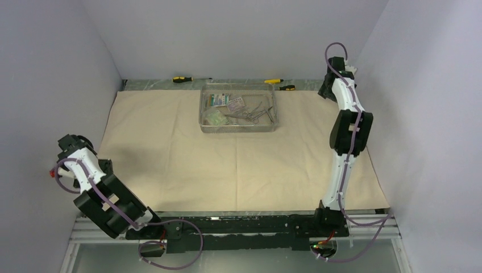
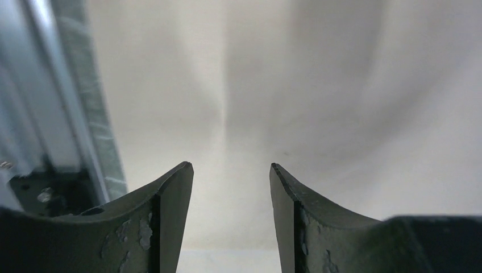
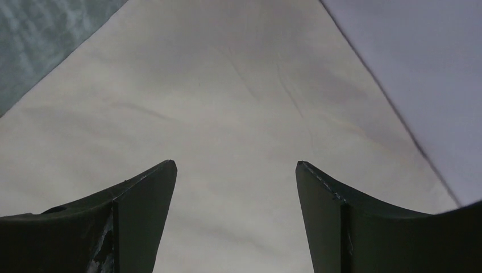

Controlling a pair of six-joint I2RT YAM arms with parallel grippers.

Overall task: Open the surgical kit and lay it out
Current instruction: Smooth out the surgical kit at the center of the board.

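yellow-and-black screwdrivers [image 1: 183,79] lie on the bare grey table strip [image 1: 159,83] along the top of the overhead frame, just past the far edge of the wrap cloth [image 1: 227,170]. pale walls [image 1: 51,74] close in on the left, back and right. the left arm is folded at the lower left, beside the cloth's near corner. the right arm rises along the cloth's right edge to the upper right. the beige cloth is spread flat and shows only faint creases. the wire-mesh tray [image 1: 239,130] sits on it at upper centre, holding printed packets [image 1: 219,100] on its left side and steel clamps [image 1: 254,111] on its right. in the wrist views the left gripper [image 2: 230,168] has its jaws apart before a pale surface, and the right gripper [image 3: 235,165] hangs jaws wide over bare cloth.
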